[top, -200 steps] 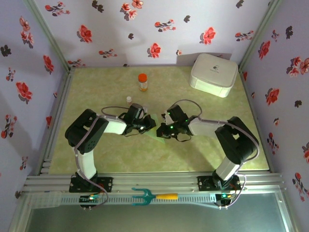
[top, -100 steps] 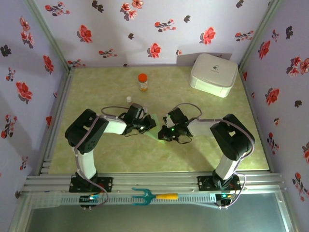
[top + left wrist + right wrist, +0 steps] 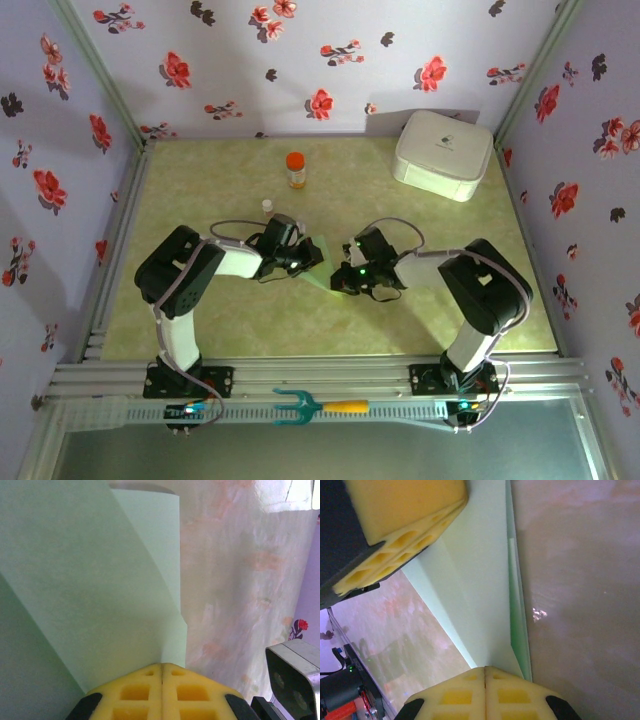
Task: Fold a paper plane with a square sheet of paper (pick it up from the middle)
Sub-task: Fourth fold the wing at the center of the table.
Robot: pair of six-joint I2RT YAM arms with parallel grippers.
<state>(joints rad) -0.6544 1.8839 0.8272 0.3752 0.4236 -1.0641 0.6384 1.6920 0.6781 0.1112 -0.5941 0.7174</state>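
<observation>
1. Mid-tabletop, between the two arms, lies the square sheet of paper (image 3: 322,268). It is part-folded with layers stacked, and it is no dart yet.
2. Left wrist view: the paper (image 3: 90,580) shows a diagonal flap edge running down toward the left gripper (image 3: 162,666).
3. Left fingers are pressed together with no gap, tips right at the paper's edge. I cannot tell whether the edge is pinched between them or just pressed under them.
4. Right wrist view: the right gripper (image 3: 485,669) also has its fingers closed tight. It sits at the narrow end of a long folded edge of the paper (image 3: 470,590). Same doubt here about whether it grips or presses.
5. From above, the left gripper (image 3: 305,258) and right gripper (image 3: 345,280) are very near each other over the paper. The left fingers (image 3: 395,520) loom close in the right wrist view.
6. Judged step: working or flattening a crease, roughly mid-task.
7. Risk: the paper is thin and the tabletop (image 3: 230,320) looks smooth. If one arm pushes while the other does not hold firm, the sheet would slide and the crease would go crooked.
8. Risk: closed tips dragged sideways across the layered edge could snag a flap, pop the fold open or tear it.
9. Risk: the arms are crowded together, so a small sideways move could make the fingers bump and knock the paper out of line.
10. The white box (image 3: 443,153) and orange-capped bottle (image 3: 295,170) are well apart from the work and pose no hazard.
</observation>
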